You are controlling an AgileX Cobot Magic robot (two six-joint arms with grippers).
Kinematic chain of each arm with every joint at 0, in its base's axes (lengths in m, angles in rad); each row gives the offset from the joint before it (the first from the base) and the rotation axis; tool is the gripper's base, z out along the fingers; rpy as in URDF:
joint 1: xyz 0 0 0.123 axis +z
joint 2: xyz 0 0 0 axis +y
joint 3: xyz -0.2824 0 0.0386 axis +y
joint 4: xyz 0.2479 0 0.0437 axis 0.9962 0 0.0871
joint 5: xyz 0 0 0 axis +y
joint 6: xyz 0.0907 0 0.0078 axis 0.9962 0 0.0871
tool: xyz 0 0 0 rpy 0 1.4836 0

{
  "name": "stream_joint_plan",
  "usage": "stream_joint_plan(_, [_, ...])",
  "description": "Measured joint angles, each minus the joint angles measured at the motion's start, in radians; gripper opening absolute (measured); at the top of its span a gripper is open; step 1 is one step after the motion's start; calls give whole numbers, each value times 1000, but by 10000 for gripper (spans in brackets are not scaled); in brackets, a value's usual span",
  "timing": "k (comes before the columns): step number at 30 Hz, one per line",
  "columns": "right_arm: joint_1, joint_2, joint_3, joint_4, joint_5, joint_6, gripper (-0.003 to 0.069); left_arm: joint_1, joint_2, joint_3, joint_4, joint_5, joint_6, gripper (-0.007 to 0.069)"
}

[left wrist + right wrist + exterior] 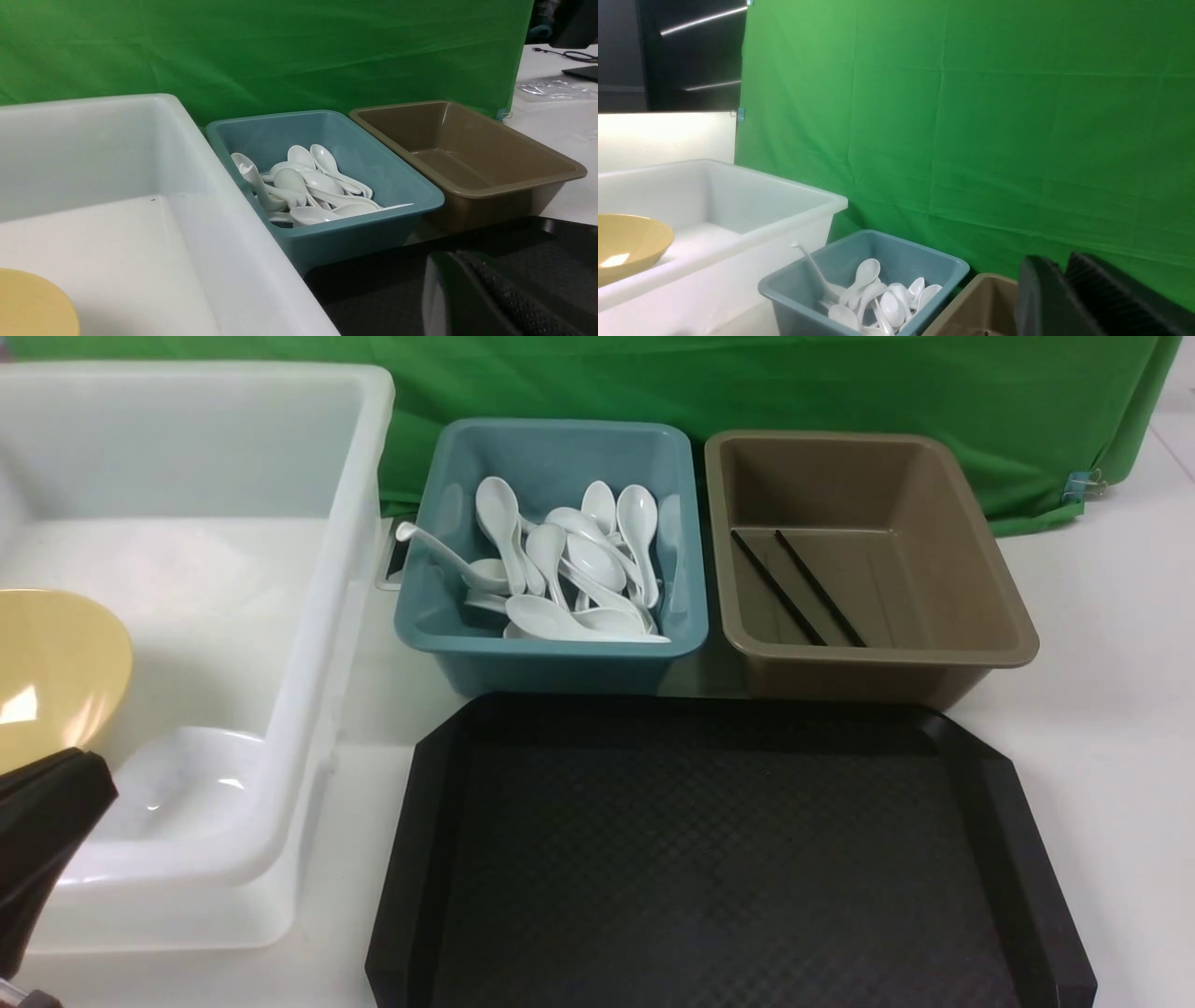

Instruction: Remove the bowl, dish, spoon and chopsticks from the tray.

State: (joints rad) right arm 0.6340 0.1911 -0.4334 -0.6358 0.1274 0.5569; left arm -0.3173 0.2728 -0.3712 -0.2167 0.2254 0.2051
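The black tray (448,859) lies bare at the front. The mustard-yellow bowl (51,663) sits in the white bin (308,644) at the left, with a pale dish (187,784) next to it. My left gripper (84,775) hangs just in front of the bowl, shut and empty; in the left wrist view its fingertips (451,255) are pressed together above the tray (383,298). Two black chopsticks (794,583) lie in the brown tub (990,616). Several white spoons (560,560) fill the teal tub (420,607); the task's spoon cannot be told from the others. My right gripper (1057,263) shows a narrow gap, holding nothing.
Teal and brown tubs stand side by side right behind the tray. The white bin takes up the left side. A green cloth (747,383) hangs along the back. White tabletop (1120,756) shows to the right of the tray.
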Motion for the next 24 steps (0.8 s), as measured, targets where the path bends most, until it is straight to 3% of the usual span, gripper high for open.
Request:
stream_joint_plan(4, [0,0,0,0,0,0,71,41,-38,23,7,-14,-27,3])
stream_joint_plan(10, [0,0,0,0,3,0,89,268,-211,245,28,-102,-39,3])
stream_joint_plan(13, [0,0,0,0,3,0,97,329,-262,346,59,-104,-41,3])
stream_joint_plan(24, [0,0,0,0,3,0,122,341,-270,378,107,-9,-41,16])
